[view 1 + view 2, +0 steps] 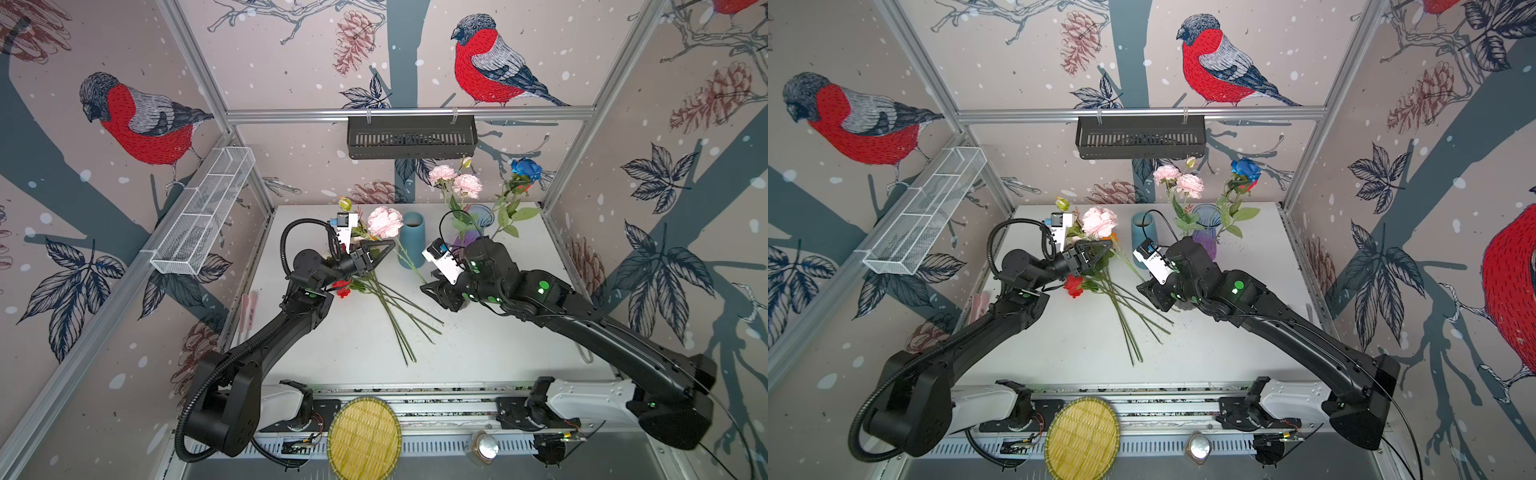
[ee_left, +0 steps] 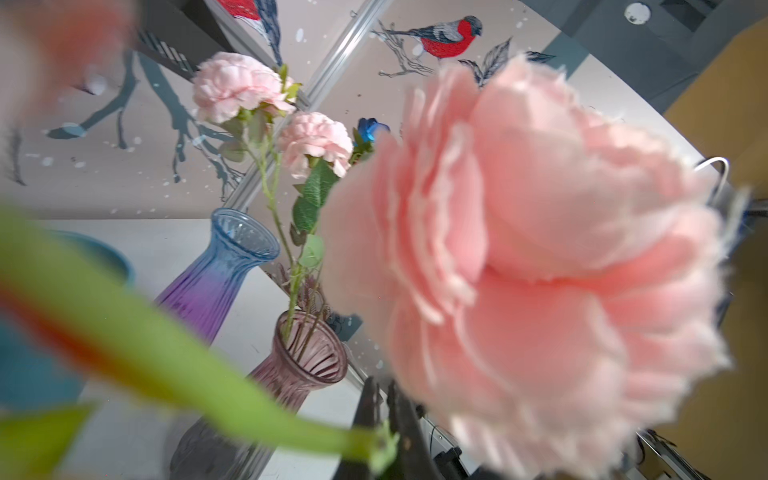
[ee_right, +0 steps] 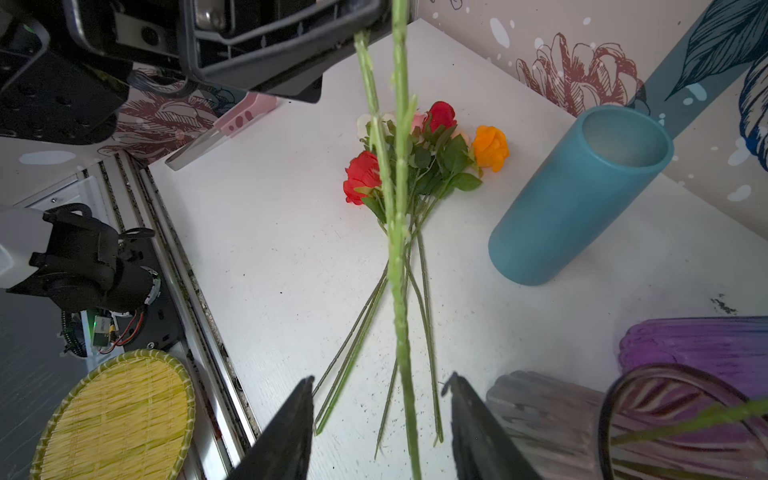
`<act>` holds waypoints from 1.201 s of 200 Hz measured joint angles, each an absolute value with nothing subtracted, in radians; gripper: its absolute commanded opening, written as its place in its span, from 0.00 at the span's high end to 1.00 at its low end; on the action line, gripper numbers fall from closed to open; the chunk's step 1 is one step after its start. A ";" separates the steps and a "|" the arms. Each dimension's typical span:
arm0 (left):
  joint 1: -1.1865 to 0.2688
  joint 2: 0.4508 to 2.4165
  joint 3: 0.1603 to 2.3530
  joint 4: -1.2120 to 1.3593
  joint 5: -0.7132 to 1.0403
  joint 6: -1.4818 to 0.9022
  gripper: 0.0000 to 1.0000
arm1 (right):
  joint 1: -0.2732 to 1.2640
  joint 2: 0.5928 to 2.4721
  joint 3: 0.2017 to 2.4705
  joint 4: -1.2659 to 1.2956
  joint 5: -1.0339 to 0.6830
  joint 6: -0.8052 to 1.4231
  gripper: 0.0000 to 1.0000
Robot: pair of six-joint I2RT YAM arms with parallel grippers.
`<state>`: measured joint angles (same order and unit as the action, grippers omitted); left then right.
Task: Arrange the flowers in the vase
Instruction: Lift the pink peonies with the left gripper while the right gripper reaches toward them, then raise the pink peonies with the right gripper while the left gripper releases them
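right wrist view: peony stem [image 3: 401, 291] centred inside the parted right hand [image 3: 381, 378]

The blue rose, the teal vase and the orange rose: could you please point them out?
blue rose [image 1: 526, 169], in a top view, on its bloom.
teal vase [image 3: 577, 199], right wrist view, on its outer wall.
orange rose [image 3: 491, 148], right wrist view, on its petals.

In my left wrist view a big pink peony bloom [image 2: 540, 270], all blur, fills most of the frame. A smeared green stem [image 2: 166, 353] crosses it too, and my left pincer [image 2: 380, 388] barely peeks out from behind.
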<state>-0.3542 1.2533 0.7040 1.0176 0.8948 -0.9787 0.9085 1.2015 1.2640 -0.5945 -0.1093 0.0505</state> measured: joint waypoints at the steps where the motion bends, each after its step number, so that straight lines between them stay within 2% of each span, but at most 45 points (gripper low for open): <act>1: -0.356 1.254 0.704 1.018 0.896 -0.979 1.00 | 0.908 1.202 1.264 -0.594 -0.110 0.051 0.47; 13: -0.382 1.256 0.715 1.030 0.915 -0.980 1.00 | 0.908 1.209 1.265 -0.580 -0.128 0.054 0.49; 34: -0.418 1.257 0.734 1.030 0.918 -0.966 1.00 | 0.908 1.223 1.274 -0.564 -0.149 0.061 0.61; 45: -0.421 1.257 0.735 1.030 0.918 -0.964 1.00 | 0.908 1.230 1.280 -0.554 -0.150 0.076 0.74; 56: -0.423 1.257 0.735 1.028 0.916 -0.962 1.00 | 0.908 1.232 1.283 -0.548 -0.153 0.076 0.93; 62: -0.425 1.257 0.735 1.028 0.916 -0.962 1.00 | 0.908 1.233 1.283 -0.547 -0.153 0.076 0.96; 67: -0.426 1.258 0.735 1.029 0.915 -0.962 0.99 | 0.908 1.233 1.284 -0.548 -0.155 0.080 0.97; 79: -0.427 1.261 0.735 1.035 0.916 -0.962 0.86 | 0.908 1.232 1.284 -0.548 -0.159 0.083 0.98; 98: -0.427 1.265 0.735 1.039 0.917 -0.965 0.61 | 0.908 1.229 1.284 -0.548 -0.159 0.083 0.98; 110: -0.428 1.264 0.732 1.045 0.916 -0.969 0.55 | 0.908 1.225 1.284 -0.548 -0.159 0.084 0.98; 153: -0.428 1.253 0.724 1.033 0.910 -0.947 0.53 | 0.908 1.207 1.294 -0.548 -0.141 0.084 0.98; 240: -0.428 1.230 0.700 0.937 0.866 -0.891 0.55 | 0.889 0.969 1.213 -0.318 0.211 0.065 0.97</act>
<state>-0.4278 1.2297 0.7002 0.9367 0.8658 -0.8909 0.8886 0.9688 1.2129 -0.3183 0.2111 0.0650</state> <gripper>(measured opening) 0.453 0.080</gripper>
